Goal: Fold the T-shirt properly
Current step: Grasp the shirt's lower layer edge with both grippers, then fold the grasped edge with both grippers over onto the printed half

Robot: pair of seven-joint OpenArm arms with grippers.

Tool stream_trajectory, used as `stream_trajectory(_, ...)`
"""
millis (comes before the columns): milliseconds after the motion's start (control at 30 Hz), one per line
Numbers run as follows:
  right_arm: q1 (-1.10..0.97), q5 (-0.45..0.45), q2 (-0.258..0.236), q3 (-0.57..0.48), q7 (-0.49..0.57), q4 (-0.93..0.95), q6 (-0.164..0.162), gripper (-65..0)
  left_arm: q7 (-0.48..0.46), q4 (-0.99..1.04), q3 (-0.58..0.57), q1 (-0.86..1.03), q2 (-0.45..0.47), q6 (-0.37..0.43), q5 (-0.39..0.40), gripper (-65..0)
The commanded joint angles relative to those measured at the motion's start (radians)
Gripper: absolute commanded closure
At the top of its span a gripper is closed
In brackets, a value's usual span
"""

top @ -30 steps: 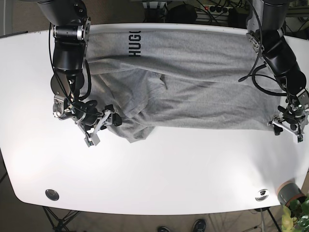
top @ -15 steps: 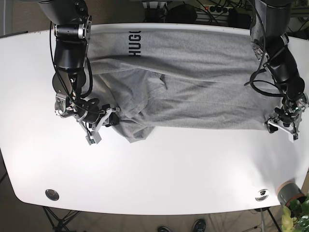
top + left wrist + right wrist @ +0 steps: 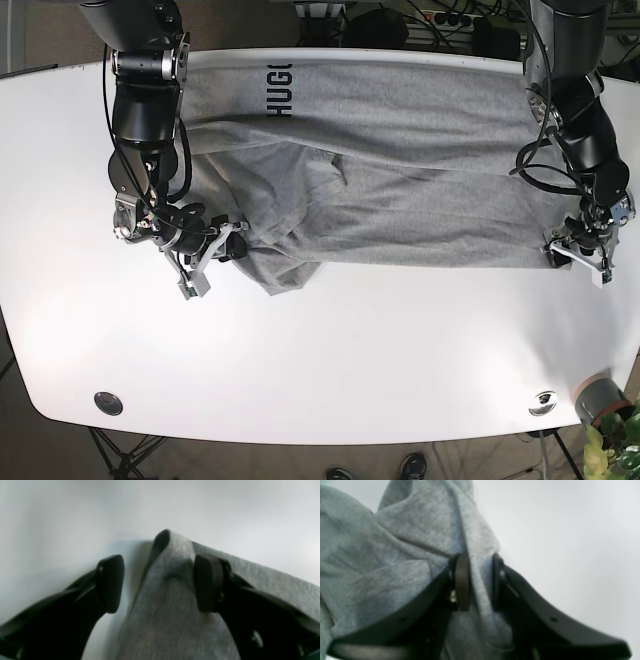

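Note:
A grey T-shirt [image 3: 400,190] with black lettering [image 3: 279,76] lies crumpled across the far half of the white table [image 3: 330,370]. At the shirt's bunched near-left edge, my right gripper [image 3: 222,250] is shut on a fold of the fabric. The right wrist view shows that fold [image 3: 480,562] pinched between the two fingers of the right gripper [image 3: 480,580]. My left gripper [image 3: 578,256] sits at the shirt's near-right corner. In the left wrist view the left gripper [image 3: 158,582] is open, and the grey corner [image 3: 172,552] lies between its fingers, against the right pad [image 3: 207,582].
Two round metal fittings [image 3: 107,402] [image 3: 542,402] sit near the table's front edge. A grey pot with a plant [image 3: 600,400] stands off the front right corner. Cables and a stand are behind the far edge.
The left gripper has moved down onto the shirt's near-right corner. The right gripper has closed on its fold of cloth.

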State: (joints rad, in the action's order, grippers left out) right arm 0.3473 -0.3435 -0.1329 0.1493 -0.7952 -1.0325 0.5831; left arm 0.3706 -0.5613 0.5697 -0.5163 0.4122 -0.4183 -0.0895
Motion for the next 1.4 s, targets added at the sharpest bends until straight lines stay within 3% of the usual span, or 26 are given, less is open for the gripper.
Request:
stream_trajectory(0,0.025,0.004,-0.009,0.0,-0.003,-0.013,-0.001,-9.0,0.003,0.04,-0.023,-0.028,0.015,-0.011,0.009,-37.6)
stream_trajectory(67,0.035,0.004,-0.009,0.0,-0.003,-0.015,-0.001,-4.4,-0.026,0.068,-0.027,-0.035,0.015,-0.037,0.009,-29.7)
stream_trajectory(100,0.043,0.004,-0.009,0.0,-0.003,-0.015,-0.001,-2.4,-0.048,0.077,-0.027,-0.035,0.015,-0.058,0.007,-22.5)
stream_trajectory(200,0.052,0.004,-0.009,0.0,-0.003,-0.015,-0.001,-2.2,-0.077,0.079,-0.026,-0.034,0.015,-0.087,0.007,-2.6)
stream_trajectory(233,0.06,0.004,-0.011,0.0,-0.003,-0.015,-0.001,-2.2,-0.08,0.079,-0.024,-0.037,0.015,-0.095,0.007,0.0)
stream_trajectory(433,0.094,0.002,-0.041,0.0,-0.014,-0.05,-0.001,-2.2,-0.071,-0.044,0.022,-0.031,0.014,-0.155,0.009,0.0)
stream_trajectory(633,0.066,0.004,-0.066,0.006,-0.071,-0.21,-0.001,-2.2,0.074,-0.227,0.123,-0.006,-0.006,-0.239,0.009,0.0)
stream_trajectory(767,0.014,0.002,-0.07,0.072,-0.14,-0.337,-0.001,-2.2,0.144,-0.312,0.148,0.003,-0.019,-0.278,0.009,0.0)
stream_trajectory(900,-0.037,0.002,-0.07,0.108,-0.183,-0.454,0.001,-2.2,0.16,-0.389,0.206,0.046,-0.029,-0.28,0.009,0.0)
stream_trajectory(1167,-0.207,0.002,-0.072,0.109,-0.231,-0.724,0.001,-2.2,0.161,-0.615,0.214,0.198,-0.091,-0.28,0.009,0.0)
stream_trajectory(1367,-0.276,0.002,-0.066,0.109,-0.227,-0.776,0.001,-2.4,0.216,-0.751,0.214,0.279,-0.128,-0.28,0.009,0.0)
